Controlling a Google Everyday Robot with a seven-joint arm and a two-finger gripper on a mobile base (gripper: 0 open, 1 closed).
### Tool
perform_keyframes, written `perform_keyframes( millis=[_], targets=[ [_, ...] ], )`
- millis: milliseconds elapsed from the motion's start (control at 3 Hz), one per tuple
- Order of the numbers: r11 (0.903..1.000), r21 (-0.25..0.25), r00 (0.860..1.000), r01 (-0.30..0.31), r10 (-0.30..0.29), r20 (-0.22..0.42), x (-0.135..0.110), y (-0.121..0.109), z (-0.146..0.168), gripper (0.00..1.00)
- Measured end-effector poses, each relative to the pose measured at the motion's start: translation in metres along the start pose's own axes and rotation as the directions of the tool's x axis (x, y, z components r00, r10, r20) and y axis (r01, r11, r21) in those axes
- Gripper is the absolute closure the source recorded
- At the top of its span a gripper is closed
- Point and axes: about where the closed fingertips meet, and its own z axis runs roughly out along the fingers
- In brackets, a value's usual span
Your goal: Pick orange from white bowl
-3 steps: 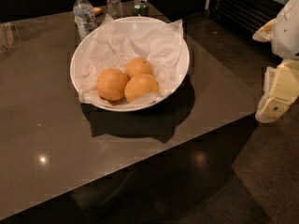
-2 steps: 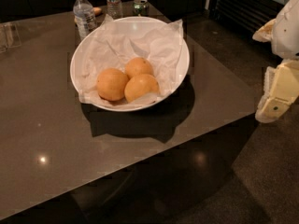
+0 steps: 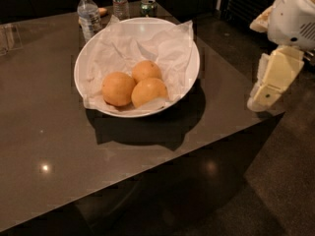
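The white bowl (image 3: 88, 58), wide, shallow and lined with crumpled white paper, stands on the dark table toward the back. Three oranges lie together in its front half. The orange (image 3: 149, 92), paler and slightly oblong, is at the front right. A rounder, deeper-orange one (image 3: 118, 88) touches it on the left, and a smaller one (image 3: 146, 70) lies just behind. My gripper (image 3: 269, 82), cream-coloured, hangs at the right edge of the view, off the table's right side and well apart from the bowl, holding nothing.
Two water bottles (image 3: 88, 14) (image 3: 119, 0) and a green can (image 3: 148, 6) stand behind the bowl. A clear object (image 3: 9, 37) sits at the table's far left. The table's front right corner (image 3: 275, 113) lies below the gripper, with dark floor beyond.
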Motion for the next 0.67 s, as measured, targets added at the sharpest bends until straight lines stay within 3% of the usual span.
perform_keyframes(
  millis=[333,667],
  targets=[
    [0.9994,-0.019,0.997,0.027,-0.026,0.074,-0.048,-0.021,0.009,0.0],
    [0.9946,-0.066,0.992,0.08,-0.073,0.104,-0.091,-0.031,0.028,0.0]
  ],
)
